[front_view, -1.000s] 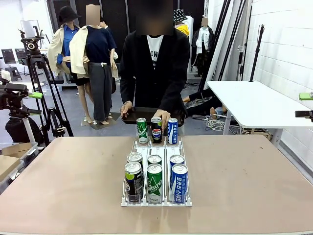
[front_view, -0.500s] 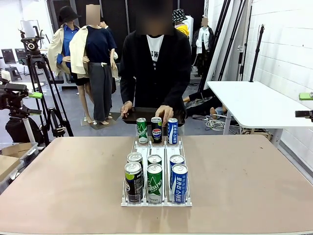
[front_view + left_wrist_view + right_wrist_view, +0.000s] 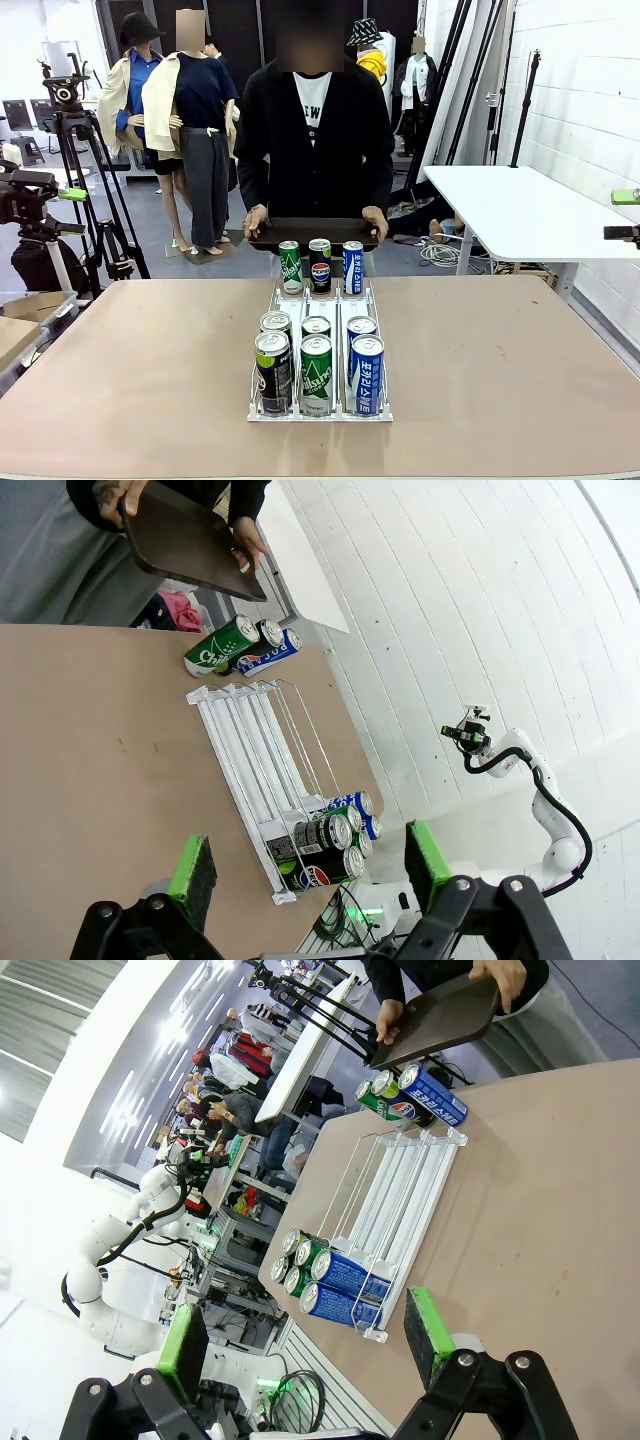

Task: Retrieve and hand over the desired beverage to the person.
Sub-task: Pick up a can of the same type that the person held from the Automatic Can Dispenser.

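- The person (image 3: 313, 130) stands at the far side of the table (image 3: 120, 360) and holds a dark tray (image 3: 313, 233) level just beyond its edge, one hand (image 3: 257, 221) at one end and the other hand (image 3: 375, 218) at the other. I judge the tray is held out to receive the drink.
- A white wire rack (image 3: 320, 416) lies along the middle of the table, its three lanes running from the robot towards the person and sorting the cans by kind.
- Six cans sit in two rows against the rack's near rail, led by a dark can (image 3: 272, 372), a green can (image 3: 316, 376) and a blue can (image 3: 367, 375). This end looks the easiest for either arm to reach.
- Three more stand upright at the rack's far end, just below the tray: a green far can (image 3: 290, 268), a Pepsi can (image 3: 320, 265) and a blue far can (image 3: 353, 267). They may be there as samples to choose from.
- The desired beverage is among these cans, but I cannot tell which one, as nobody points.
- The left gripper (image 3: 310, 865) hangs above the table with its jaws spread wide and nothing between the green pads.
- The right gripper (image 3: 305, 1335) is likewise spread and empty, and both appear to be waiting for a choice.
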Controlling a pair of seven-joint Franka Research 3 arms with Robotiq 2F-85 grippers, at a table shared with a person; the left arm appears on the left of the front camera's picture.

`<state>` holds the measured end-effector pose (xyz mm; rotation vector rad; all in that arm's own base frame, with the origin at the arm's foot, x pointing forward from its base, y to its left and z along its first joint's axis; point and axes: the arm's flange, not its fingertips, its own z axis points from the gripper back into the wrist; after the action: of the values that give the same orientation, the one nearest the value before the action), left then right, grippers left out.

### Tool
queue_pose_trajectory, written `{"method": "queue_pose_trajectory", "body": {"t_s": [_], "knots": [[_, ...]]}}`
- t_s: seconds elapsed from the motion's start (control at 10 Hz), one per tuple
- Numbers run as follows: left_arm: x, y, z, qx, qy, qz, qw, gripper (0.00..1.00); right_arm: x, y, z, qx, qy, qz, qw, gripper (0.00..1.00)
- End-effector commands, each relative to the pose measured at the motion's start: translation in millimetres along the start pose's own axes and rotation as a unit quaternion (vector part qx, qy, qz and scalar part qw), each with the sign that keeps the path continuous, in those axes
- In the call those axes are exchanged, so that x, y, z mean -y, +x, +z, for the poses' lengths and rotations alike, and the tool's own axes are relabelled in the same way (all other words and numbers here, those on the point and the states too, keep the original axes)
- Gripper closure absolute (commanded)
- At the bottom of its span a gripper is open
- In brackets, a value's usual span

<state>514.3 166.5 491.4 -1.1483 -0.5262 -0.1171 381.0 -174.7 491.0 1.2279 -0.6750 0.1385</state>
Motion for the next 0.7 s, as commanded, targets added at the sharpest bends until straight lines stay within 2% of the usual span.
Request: {"method": "queue_pose_trajectory", "body": {"t_s": [0.0, 0.1, 0.4, 0.6], "knots": [[2, 1, 2, 0.003, -0.009, 0.006, 1.000, 0.00, -2, -1, 0, 0.002, 0.006, 0.004, 1.000, 0.00], [0, 0, 0, 0.000, 0.000, 0.000, 1.000, 0.00, -2, -1, 0, 0.002, 0.006, 0.004, 1.000, 0.00], [13, -8, -7, -0.035, -0.025, 0.014, 0.999, 0.00, -2, -1, 0, 0.002, 0.006, 0.004, 1.000, 0.00], [22, -16, -12, -0.039, -0.023, 0.018, 0.999, 0.00, -2, -1, 0, 0.002, 0.006, 0.004, 1.000, 0.00]]}}
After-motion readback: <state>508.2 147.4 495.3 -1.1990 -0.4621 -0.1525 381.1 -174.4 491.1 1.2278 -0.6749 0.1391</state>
